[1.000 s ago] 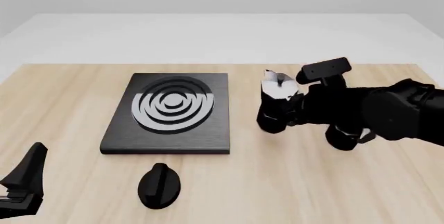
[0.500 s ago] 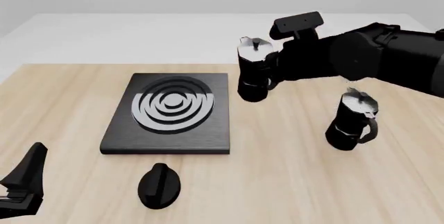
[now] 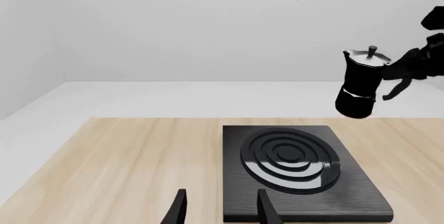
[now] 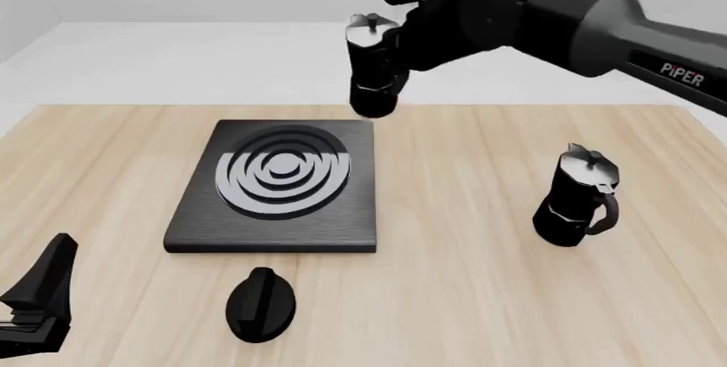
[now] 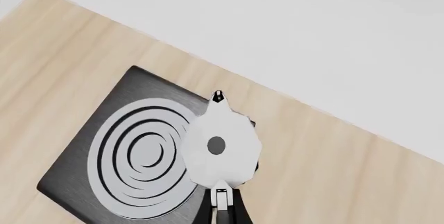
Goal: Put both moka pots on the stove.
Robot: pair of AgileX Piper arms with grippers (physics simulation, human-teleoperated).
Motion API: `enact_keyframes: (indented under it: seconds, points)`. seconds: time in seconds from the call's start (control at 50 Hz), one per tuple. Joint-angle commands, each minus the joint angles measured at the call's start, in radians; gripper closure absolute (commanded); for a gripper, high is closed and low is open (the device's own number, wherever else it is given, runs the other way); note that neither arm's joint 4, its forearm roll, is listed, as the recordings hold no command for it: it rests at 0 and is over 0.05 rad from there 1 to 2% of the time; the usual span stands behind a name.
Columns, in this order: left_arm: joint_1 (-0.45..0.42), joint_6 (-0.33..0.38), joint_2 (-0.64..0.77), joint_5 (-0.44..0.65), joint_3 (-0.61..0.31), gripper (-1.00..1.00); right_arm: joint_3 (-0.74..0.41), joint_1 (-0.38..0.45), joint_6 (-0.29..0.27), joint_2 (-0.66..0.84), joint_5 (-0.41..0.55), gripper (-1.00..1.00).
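- Notably, in the left wrist view, your left gripper showed two bare fingertips held apart with nothing between them, low over the wooden table. The stove lay to the right of it. The carried moka pot hung upright in the air beyond the stove's far right corner, held from its handle side by your right arm.
- From the front view, you had the right gripper pinching that carried pot at its handle, high above the table. The pot hung over the stove's far right corner, so the burner rings lay to the pot's left and nearer you. The second moka pot stood upright on the table, well right of the stove and nearer your right arm. A black oval knob lay just in front of the stove.
- Looking down the right wrist view, you saw the pot's silver-grey lid overlapping only the edge of the rings. I judge the coming move to be a sideways shift toward the rings' centre, then down.
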Motion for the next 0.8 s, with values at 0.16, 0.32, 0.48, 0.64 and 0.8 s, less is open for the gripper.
enact_keyframes:
  seconds: [0.16,0.32,0.48,0.64,0.8]
  points:
    - [0.000,0.000,0.000,0.000,0.000,-1.00,-0.497,-0.002,0.023,0.300,0.132,1.00]
    - [0.000,0.000,0.000,0.000,0.000,-1.00,-0.707,0.016,0.025,0.428,0.212,1.00]
    - [0.000,0.000,0.000,0.000,0.000,-1.00,-0.854,0.029,0.020,0.509,0.282,1.00]
    - [0.000,0.000,0.000,0.000,0.000,-1.00,-0.845,0.062,0.043,0.517,0.270,1.00]
    - [0.000,0.000,0.000,0.000,0.000,-1.00,-0.828,0.093,0.055,0.519,0.260,1.00]
